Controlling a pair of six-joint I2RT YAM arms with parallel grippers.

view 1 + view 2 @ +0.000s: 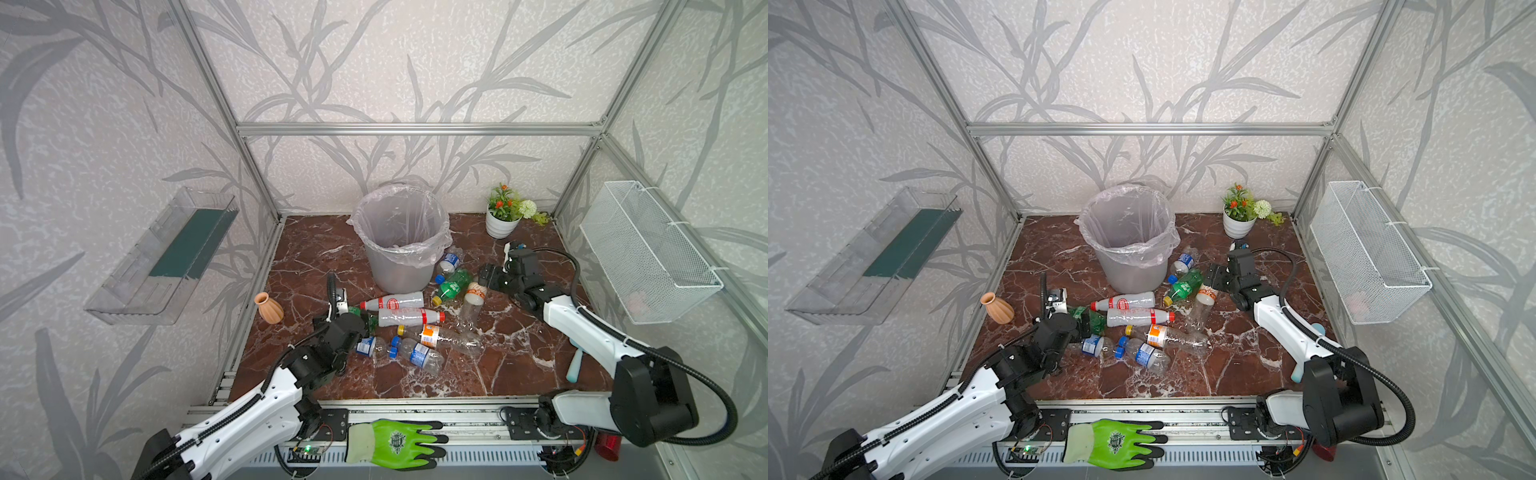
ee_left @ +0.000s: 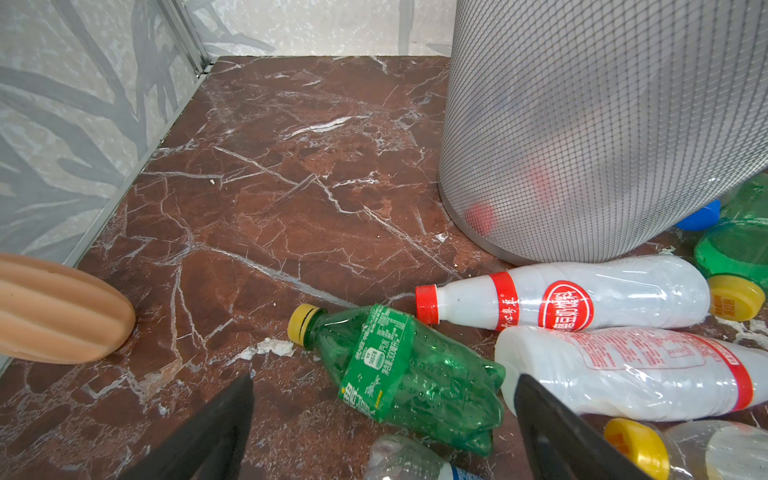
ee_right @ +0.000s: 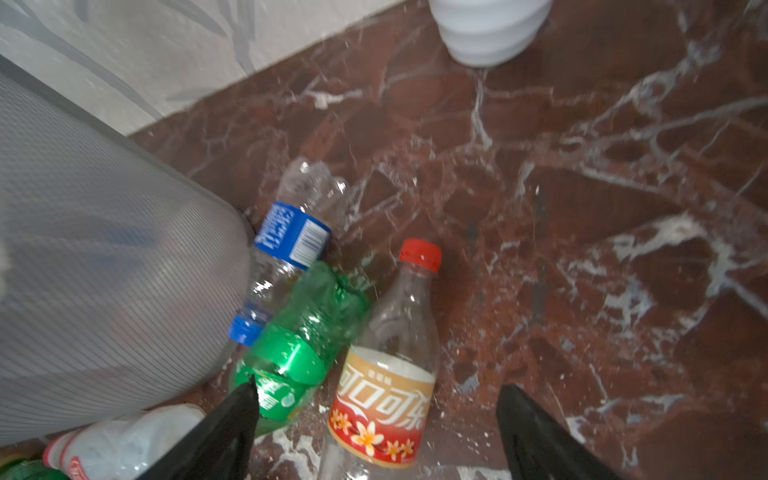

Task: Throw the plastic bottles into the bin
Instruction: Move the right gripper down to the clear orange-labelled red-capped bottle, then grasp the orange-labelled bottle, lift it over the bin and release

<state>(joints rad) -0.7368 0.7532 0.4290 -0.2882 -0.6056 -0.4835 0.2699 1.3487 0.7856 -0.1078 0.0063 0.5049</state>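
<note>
Both grippers are hanging with jaws apart, holding nothing. The left gripper [image 2: 384,380] is hovering over a crushed green bottle [image 2: 419,374] and the right gripper [image 3: 378,386] over an orange-labelled bottle [image 3: 384,395], probably lining up grasps. Other plastic bottles [image 1: 409,318] are lying around the bin [image 1: 399,266], crowding both targets. The vase [image 2: 54,311] and flower pot [image 3: 486,29] are standing apart.
</note>
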